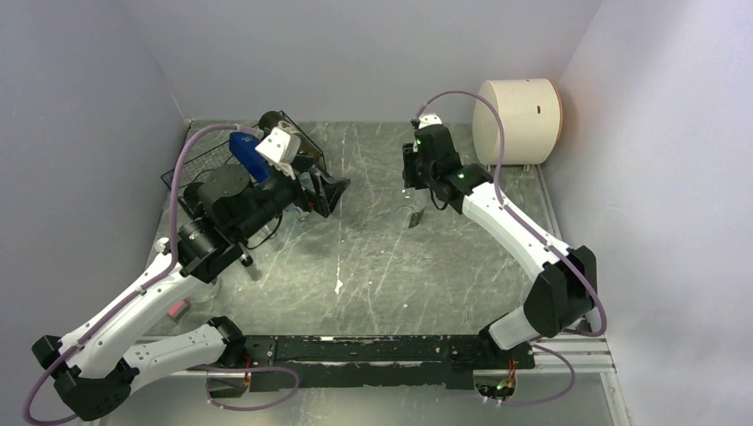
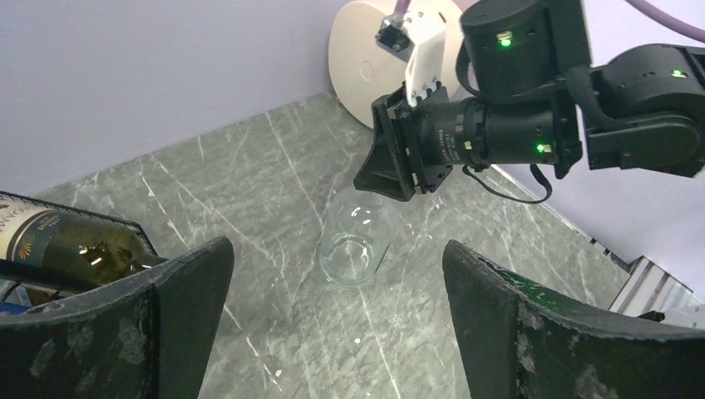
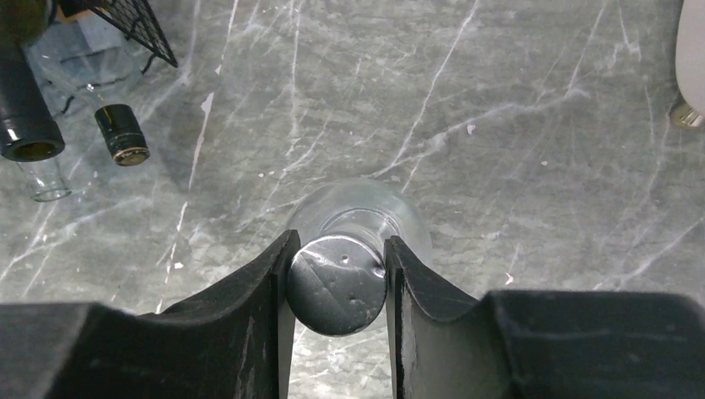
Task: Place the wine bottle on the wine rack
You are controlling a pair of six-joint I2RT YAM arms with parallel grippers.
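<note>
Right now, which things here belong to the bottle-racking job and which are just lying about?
Job: clear bottle, standing on the table; rack; right gripper, shut on the bottle's cap.
Lying about: cream drum in the far right corner; dark bottles in the rack.

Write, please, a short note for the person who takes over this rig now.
Left gripper: open, empty, near the wine rack.
Right gripper: shut on the silver-grey cap of the clear glass bottle, which stands upright on the table, apart from the rack.
Done: a dark wine bottle lies in the rack; the clear one is gripped.
Left: lift it, carry it over, lay it in, release.
</note>
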